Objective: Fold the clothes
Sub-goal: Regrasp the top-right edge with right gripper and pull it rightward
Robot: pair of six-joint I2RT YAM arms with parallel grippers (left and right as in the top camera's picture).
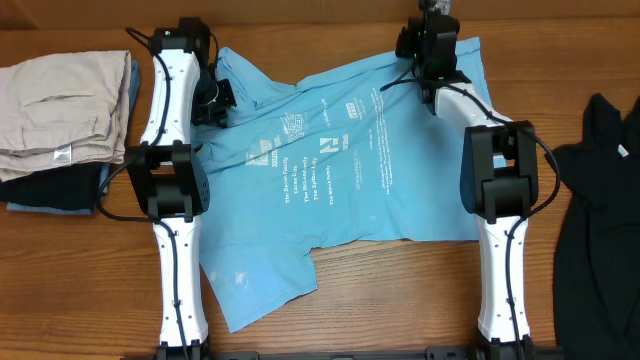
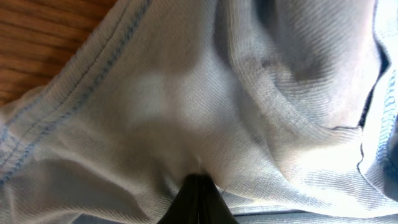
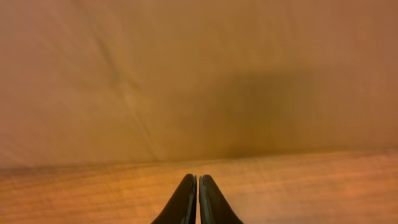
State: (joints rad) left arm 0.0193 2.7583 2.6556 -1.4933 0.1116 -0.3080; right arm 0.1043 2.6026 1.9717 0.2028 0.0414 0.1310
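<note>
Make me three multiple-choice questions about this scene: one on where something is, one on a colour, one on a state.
1. Where is the black garment?
A) beside the right arm, on its outer side
B) on the beige pile
C) under the T-shirt

2. What colour is the lettering on the T-shirt?
A) black
B) white
C) yellow

3. How is the right gripper?
A) wide open
B) holding the black garment
C) shut, empty

Answers:
1 A, it lies just past the right arm.
2 B, white print on light blue cloth.
3 C, its fingers meet with nothing between them.
</note>
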